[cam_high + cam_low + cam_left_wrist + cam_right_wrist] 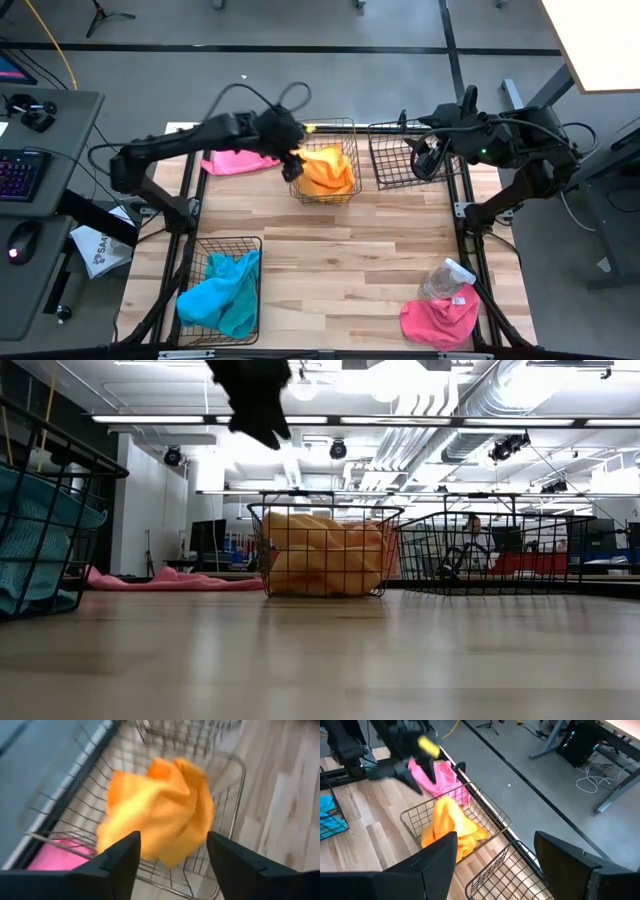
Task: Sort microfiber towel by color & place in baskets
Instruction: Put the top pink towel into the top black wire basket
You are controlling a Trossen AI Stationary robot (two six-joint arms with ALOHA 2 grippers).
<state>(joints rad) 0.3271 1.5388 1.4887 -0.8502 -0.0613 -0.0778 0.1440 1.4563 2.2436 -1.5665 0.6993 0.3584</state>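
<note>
An orange-yellow towel (326,170) lies bunched in the middle far basket (325,128); it also shows in the left wrist view (160,812). My left gripper (292,160) hovers open and empty over that basket's left rim. A pink towel (240,161) lies flat on the table at the far left. A turquoise towel (222,296) fills the near left basket (222,243). Another pink towel (440,320) lies at the near right. My right gripper (425,160) is open and empty above the bare far right basket (405,165).
A clear plastic jar lies beside the near right pink towel. The black table frame (470,240) runs along the table's edges. Bare wood (340,270) lies at the table's middle.
</note>
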